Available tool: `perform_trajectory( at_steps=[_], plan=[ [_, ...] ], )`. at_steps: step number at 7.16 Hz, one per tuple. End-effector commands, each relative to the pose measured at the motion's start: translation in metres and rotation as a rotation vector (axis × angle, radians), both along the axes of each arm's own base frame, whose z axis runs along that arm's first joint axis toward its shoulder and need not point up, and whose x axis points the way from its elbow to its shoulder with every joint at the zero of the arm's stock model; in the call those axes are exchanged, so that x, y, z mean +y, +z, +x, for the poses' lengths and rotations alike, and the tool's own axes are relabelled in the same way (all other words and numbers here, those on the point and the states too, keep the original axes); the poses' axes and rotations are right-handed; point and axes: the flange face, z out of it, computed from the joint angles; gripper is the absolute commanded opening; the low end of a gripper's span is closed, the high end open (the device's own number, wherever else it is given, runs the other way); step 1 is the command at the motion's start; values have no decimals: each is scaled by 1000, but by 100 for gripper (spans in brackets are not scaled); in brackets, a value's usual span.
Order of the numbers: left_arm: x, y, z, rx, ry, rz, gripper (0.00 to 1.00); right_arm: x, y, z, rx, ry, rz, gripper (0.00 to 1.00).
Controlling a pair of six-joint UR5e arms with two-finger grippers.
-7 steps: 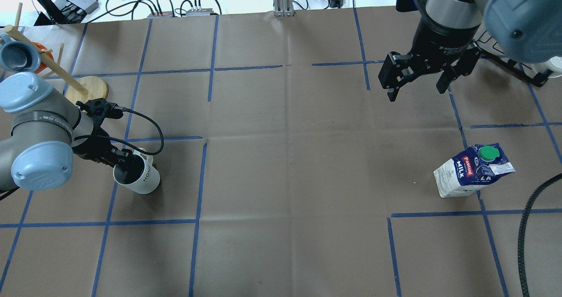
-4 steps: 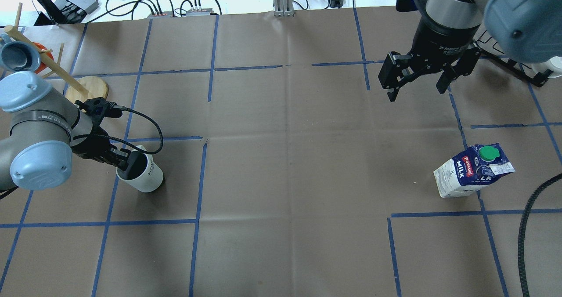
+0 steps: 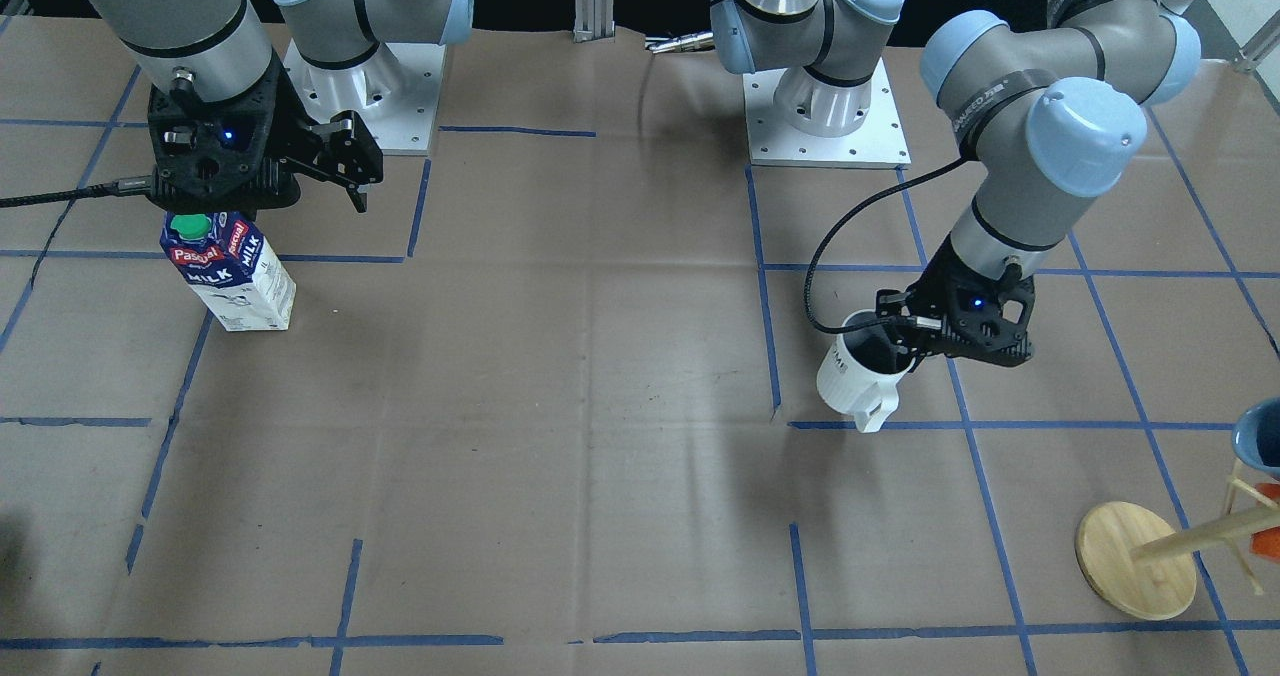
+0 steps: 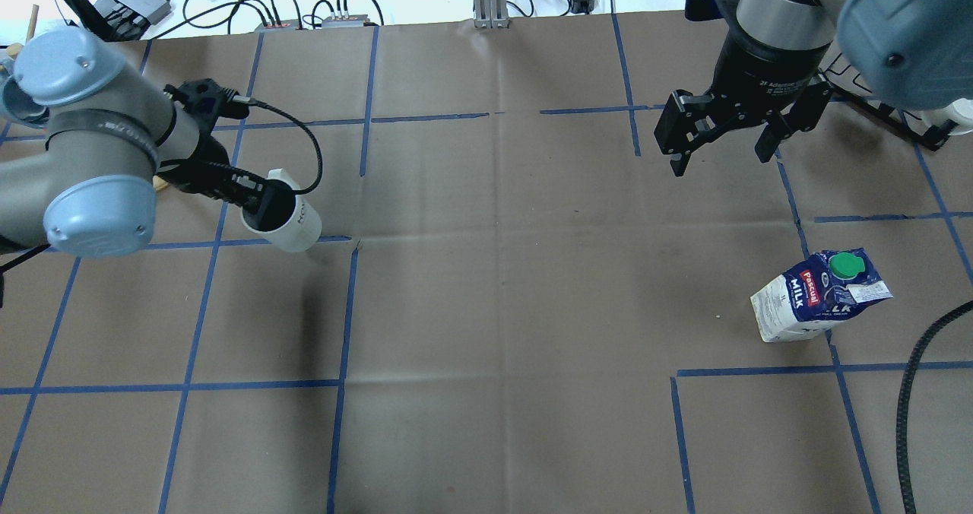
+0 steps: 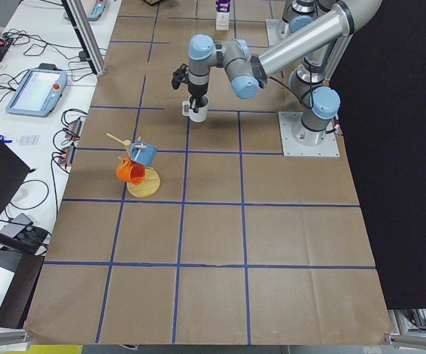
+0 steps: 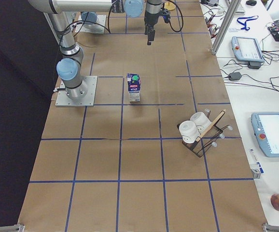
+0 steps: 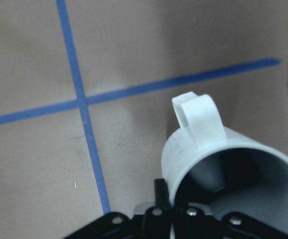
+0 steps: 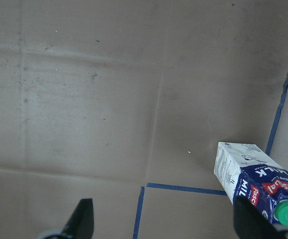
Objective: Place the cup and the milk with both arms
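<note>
White ceramic hung from the left arm: its jaws were clamped on the cup at the rim, one finger inside the dark bowl and one outside, as the left wrist view showed. The cup was tilted a little, with its handle toward the far edge. It looked lifted clear of the tabletop, since its shadow fell apart from it. It hung over the left half, roughly midway between the near and far edges.

The milk stood upright near the right edge, green cap on top, untouched. The right arm hovered toward the far right corner, well apart from the carton, with its jaws spread wide and empty.

By my reading, the cup was in transit while the milk had not yet been picked up. The left arm would next need to bring the cup level over its spot, lower it until the base sat flat, and only then release. The right arm would have to come back toward the near edge, straddle the carton's body below the gable, and close gently, since a light carton tips or dents easily.
</note>
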Motion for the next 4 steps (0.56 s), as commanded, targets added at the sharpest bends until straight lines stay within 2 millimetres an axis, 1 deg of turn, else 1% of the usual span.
perform_trajectory(
  at_steps=[1,2,3,4],
  plan=[
    [-73,-12,-93,13,-112,-20,0,0,0,-1,0,-2,0,100],
    [-100,-17,-129,11,-158,-39,0,0,0,-1,0,-2,0,100],
    [-128,-26,-151,12,-185,-49,0,0,0,-1,0,-2,0,100],
    [-149,-32,-184,8,-228,-69,0,0,0,-1,0,-2,0,100]
  ],
)
